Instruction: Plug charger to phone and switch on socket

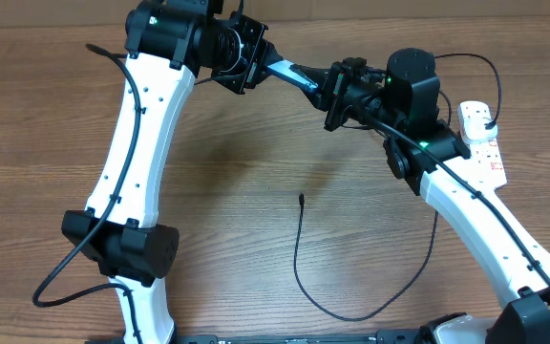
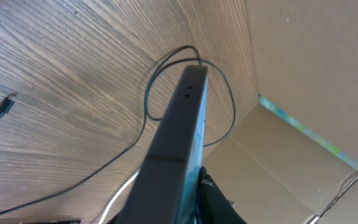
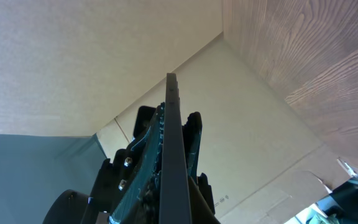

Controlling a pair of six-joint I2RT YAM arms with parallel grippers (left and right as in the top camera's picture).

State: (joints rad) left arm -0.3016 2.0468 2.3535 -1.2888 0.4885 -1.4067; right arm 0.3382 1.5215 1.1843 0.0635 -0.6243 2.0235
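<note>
The phone [image 1: 292, 72] hangs in the air at the back of the table, held between my two grippers. My left gripper [image 1: 261, 59] is shut on its left end and my right gripper [image 1: 332, 88] on its right end. In the left wrist view the phone's dark back and edge [image 2: 176, 137] run up from my jaws [image 2: 188, 193]. In the right wrist view its thin edge [image 3: 174, 162] rises from my jaws [image 3: 182, 208]. The charger [image 1: 297, 258] lies looped on the table with its connector tip [image 1: 301, 199] free, also in the left wrist view [image 2: 8, 104]. The socket [image 1: 480, 134] lies at the far right.
A cardboard wall [image 2: 303, 74] stands along the back of the table. The socket's white cord [image 2: 122, 194] lies below the phone in the left wrist view. The right arm crosses above the charger's loop near the socket.
</note>
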